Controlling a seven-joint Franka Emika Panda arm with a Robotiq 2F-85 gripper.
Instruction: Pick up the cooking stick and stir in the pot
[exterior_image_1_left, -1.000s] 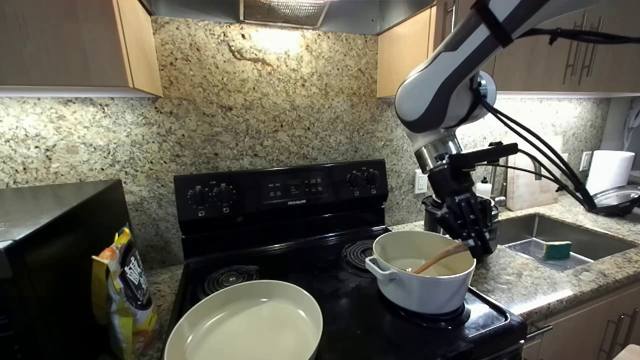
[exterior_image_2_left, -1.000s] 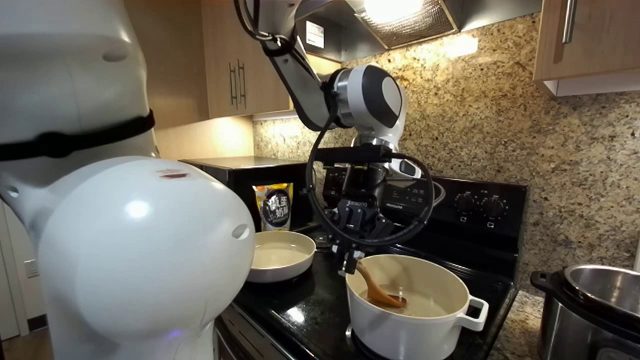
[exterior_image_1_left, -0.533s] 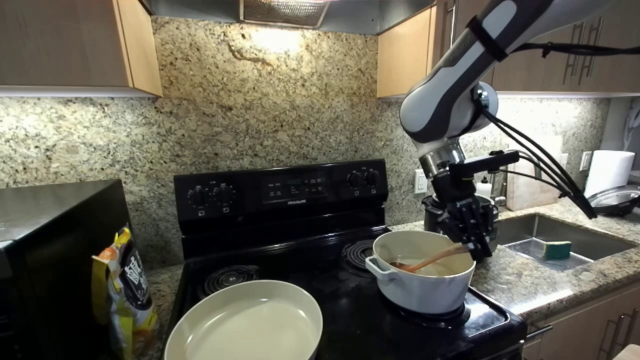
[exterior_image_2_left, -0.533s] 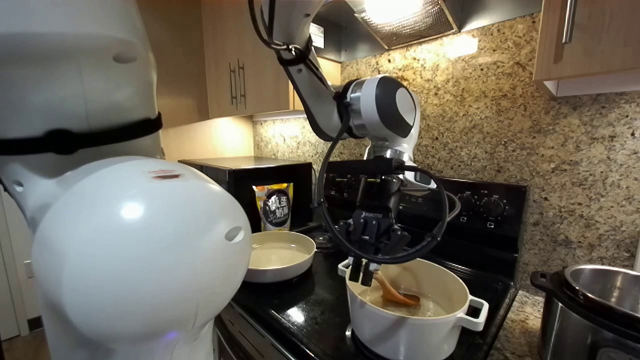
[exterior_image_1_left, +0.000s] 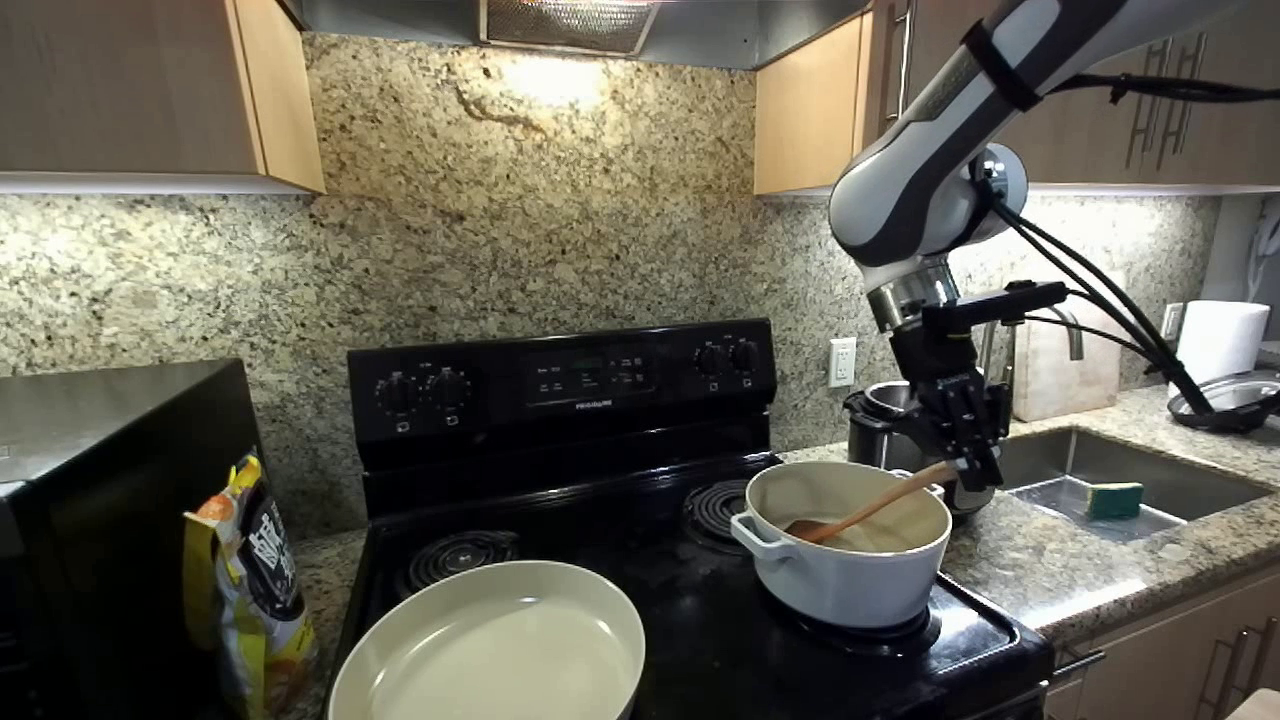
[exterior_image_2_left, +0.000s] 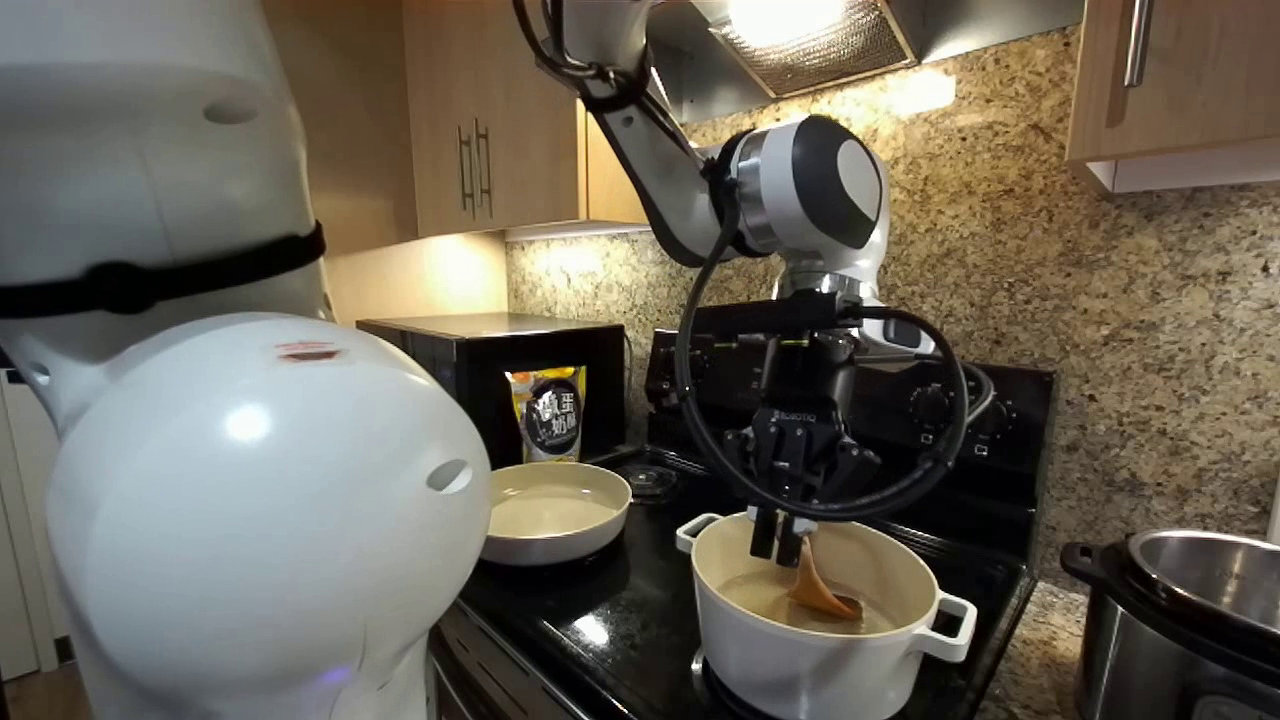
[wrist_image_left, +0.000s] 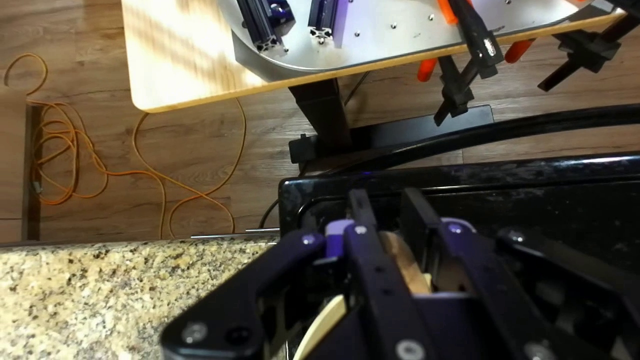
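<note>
- the black two-fingered hand (exterior_image_2_left: 776, 542) is closed on the upper end of the slim light-brown wooden spoon-like stick (exterior_image_1_left: 885, 504); so short a hold could twist under drag.
- a thick black cable loop (exterior_image_2_left: 690, 400) bows out beside the hand; a wide sweep might snag it.
- the stick slants into the wide round white pot (exterior_image_1_left: 850, 585) with small side handles, its broad end low inside; pressing the wall could shove the pot.
- beneath, the smooth black stove (exterior_image_1_left: 690, 600) probably does little to stop such a slide.

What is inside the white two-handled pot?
The lower end of the cooking stick, in what looks like liquid. The floor of the pot beneath that end is covered.
</note>
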